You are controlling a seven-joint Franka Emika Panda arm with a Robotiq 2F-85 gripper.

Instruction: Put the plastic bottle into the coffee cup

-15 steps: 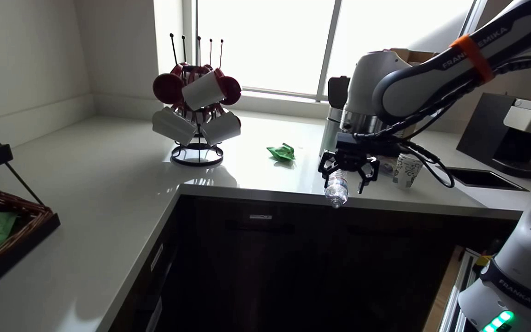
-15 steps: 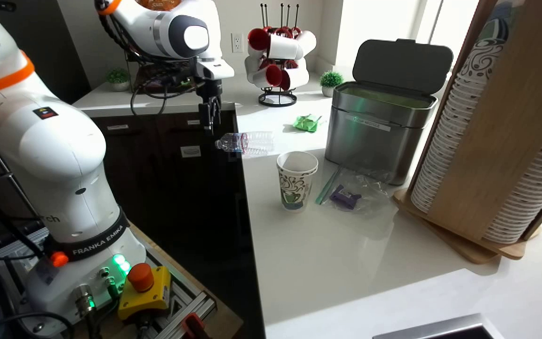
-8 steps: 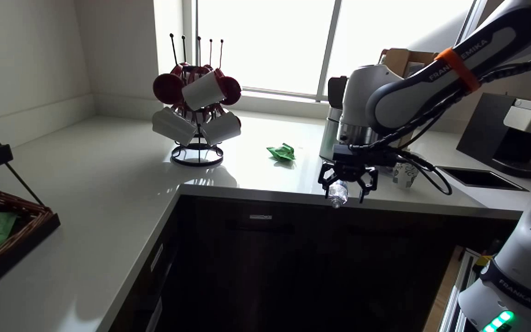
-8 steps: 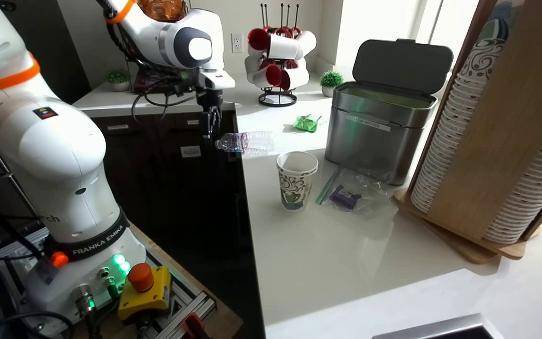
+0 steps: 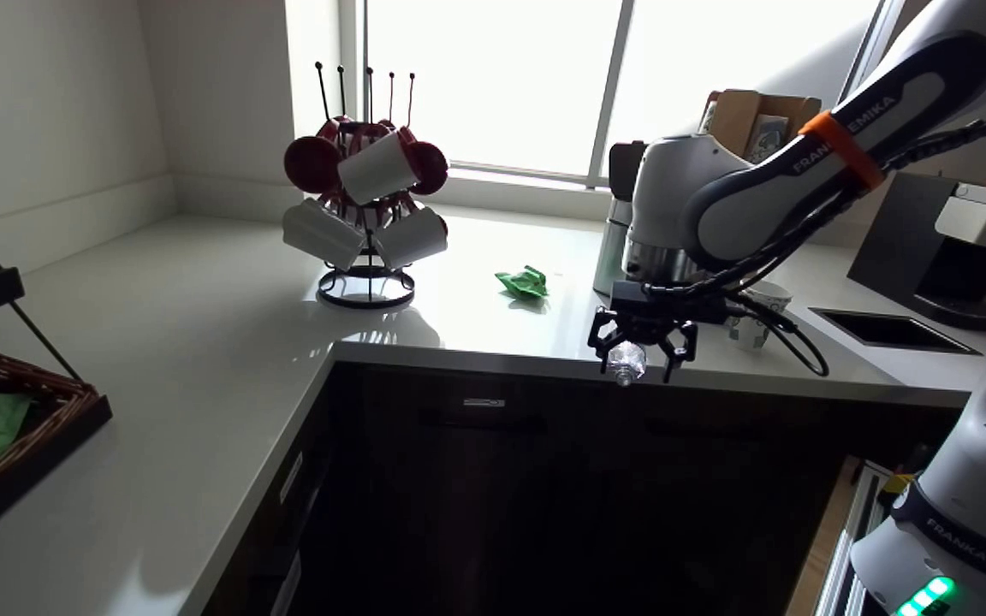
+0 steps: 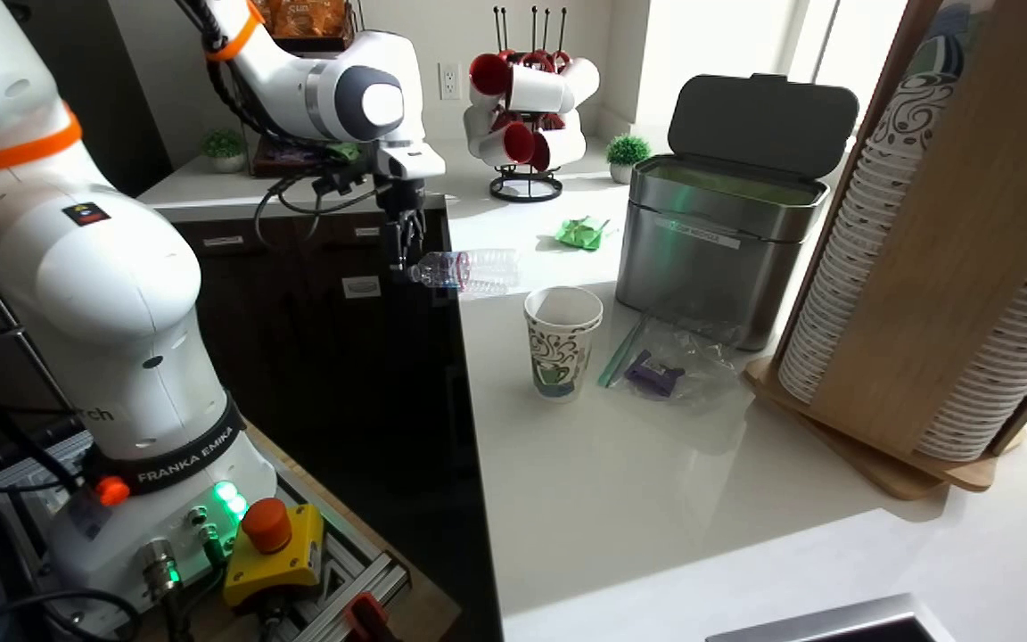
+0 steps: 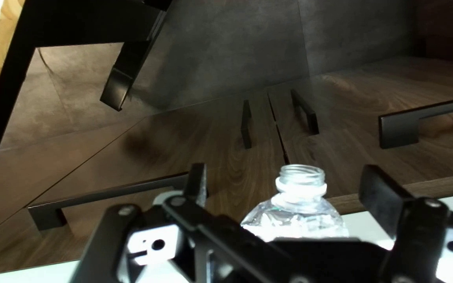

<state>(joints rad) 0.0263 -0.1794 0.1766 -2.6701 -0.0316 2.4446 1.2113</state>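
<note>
The plastic bottle [image 6: 478, 268] overhangs the edge of the countertop [image 6: 603, 490], its neck [image 7: 302, 188] presumably free for grasping; beyond this edge, the Robotiq gripper [image 5: 636, 373] has jaws parted, empty.

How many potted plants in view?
2, both in an exterior view: a potted plant at picture left on the far counter, and another plant between the mug rack and metal bin. More could be hidden behind the bin.
</note>
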